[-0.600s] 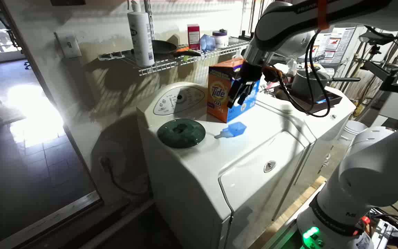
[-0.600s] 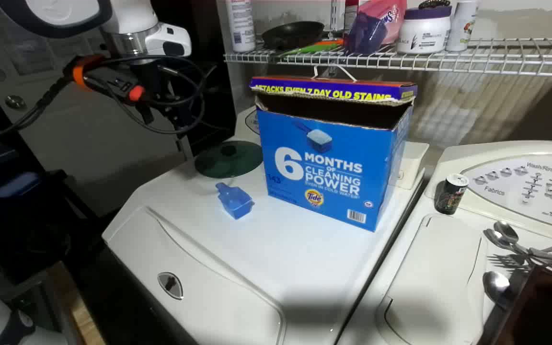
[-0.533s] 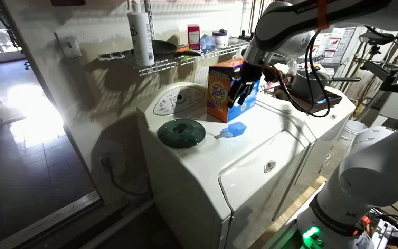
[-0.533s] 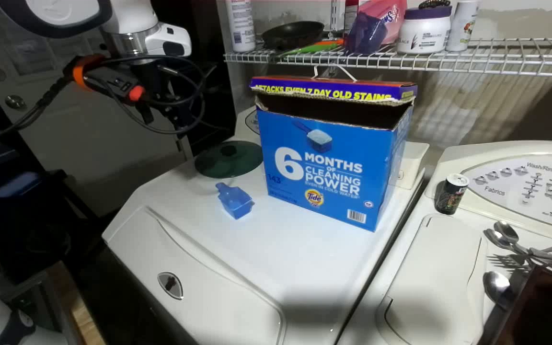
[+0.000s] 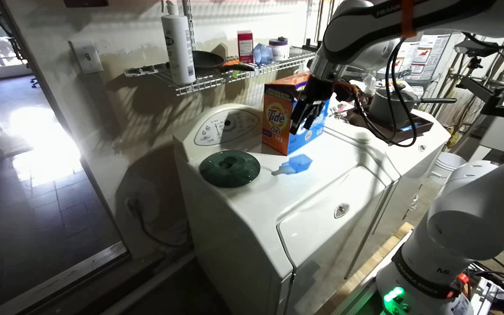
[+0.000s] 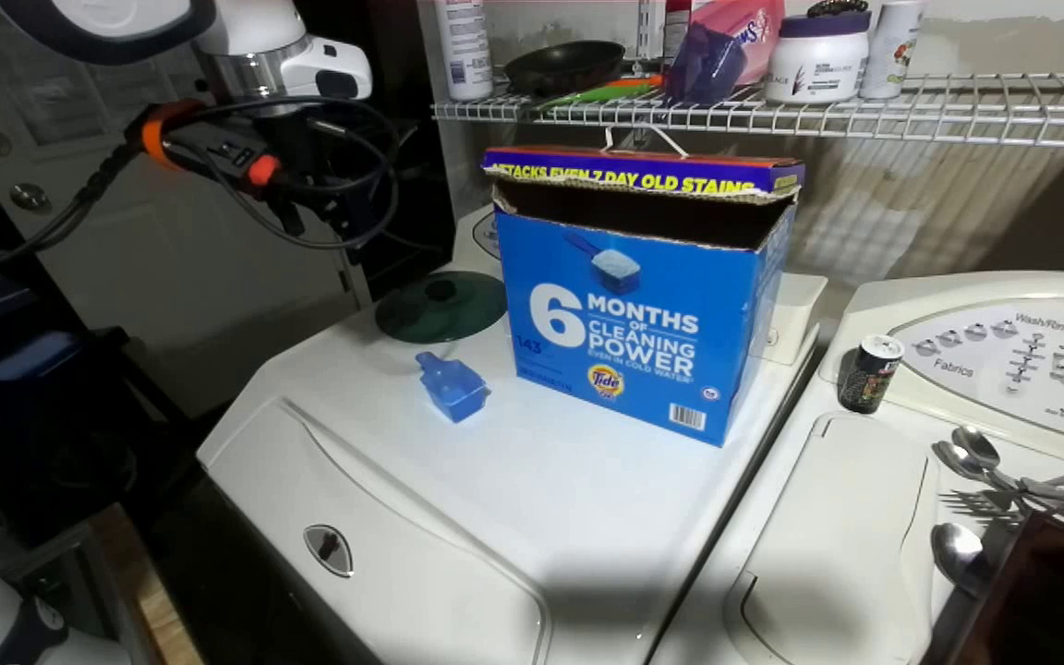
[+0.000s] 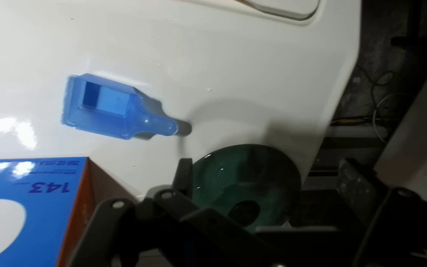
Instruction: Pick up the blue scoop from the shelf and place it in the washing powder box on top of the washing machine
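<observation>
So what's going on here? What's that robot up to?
A robot arm has its open pincer above the big white machine, holding nothing. A blue scoop lies on the machine, near the washing powder box and a round green lid. Another see-through blue thing, maybe a scoop too, is up on the wire shelf. The robot's job is to put the shelf's blue scoop into the box, but it isn't holding one yet.

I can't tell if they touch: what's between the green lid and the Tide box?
In an exterior view, only a bare strip of the washing machine lies between the green lid and the Tide box.
</observation>
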